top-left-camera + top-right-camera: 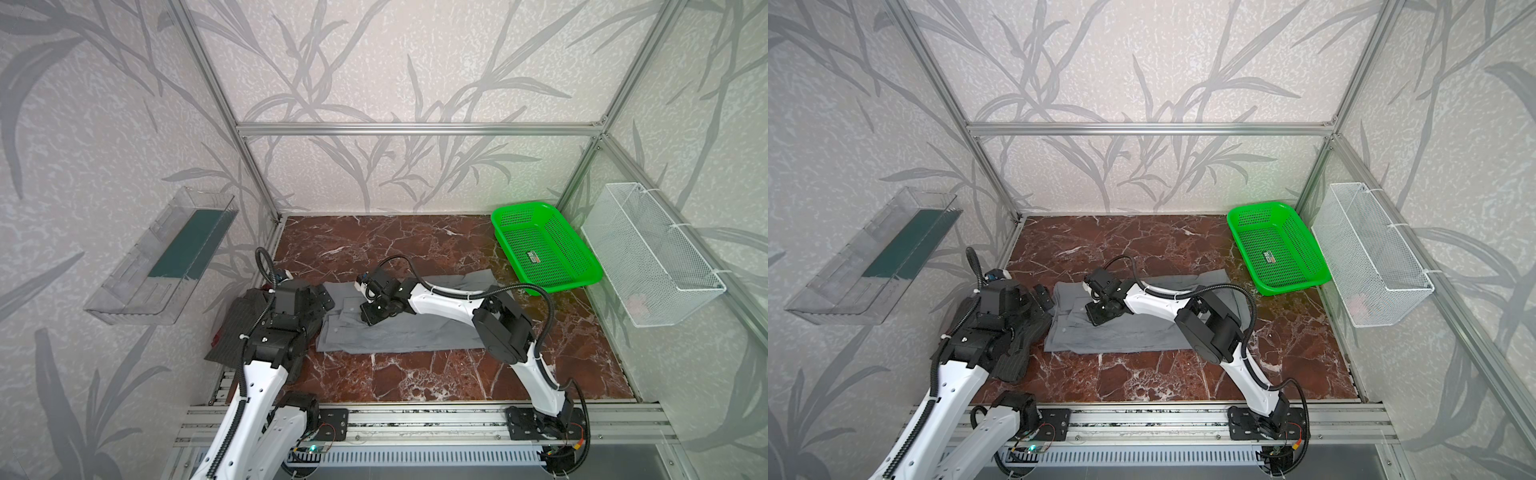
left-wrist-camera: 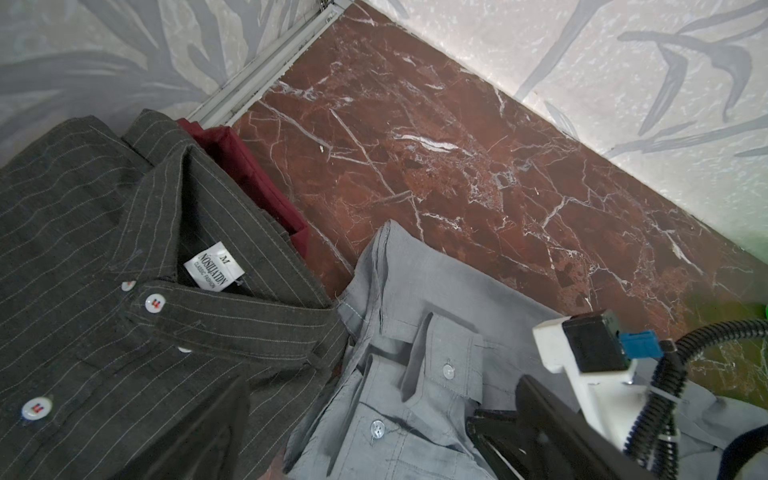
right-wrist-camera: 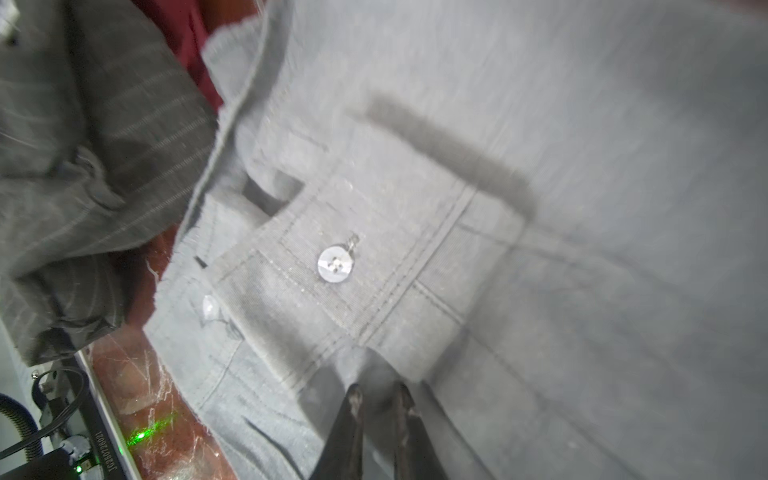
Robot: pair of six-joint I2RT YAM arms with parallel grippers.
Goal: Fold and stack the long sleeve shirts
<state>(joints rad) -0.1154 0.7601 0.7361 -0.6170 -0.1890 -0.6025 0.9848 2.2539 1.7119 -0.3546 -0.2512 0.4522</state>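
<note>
The grey shirt (image 1: pixel 415 332) lies flat on the red-brown bench (image 1: pixel 415 245), in the middle of both top views. Its buttoned cuff (image 3: pixel 332 266) sits on top of it, near its left end.

The right gripper (image 3: pixel 379 392) reaches across to that left end and points down at the cloth. In the right wrist view its jaws are close together, with a little bump of grey cloth pinched between them, just beside the cuff.

The dark striped shirt (image 2: pixel 83 249) lies at the lower left of the bench in both top views. Its collar and white label face up. Its edge touches the grey shirt. A dark red cloth (image 2: pixel 249 174) peeks out from under it.

The left gripper (image 1: pixel 322 300) hangs over the striped shirt, with its jaws wide apart. The arm hides much of that shirt in the top views.

A green basket (image 1: pixel 515 218) sits at the upper right of the bench, close to the grey shirt's right end. A white wire basket (image 1: pixel 648 257) hangs on the right wall.
</note>
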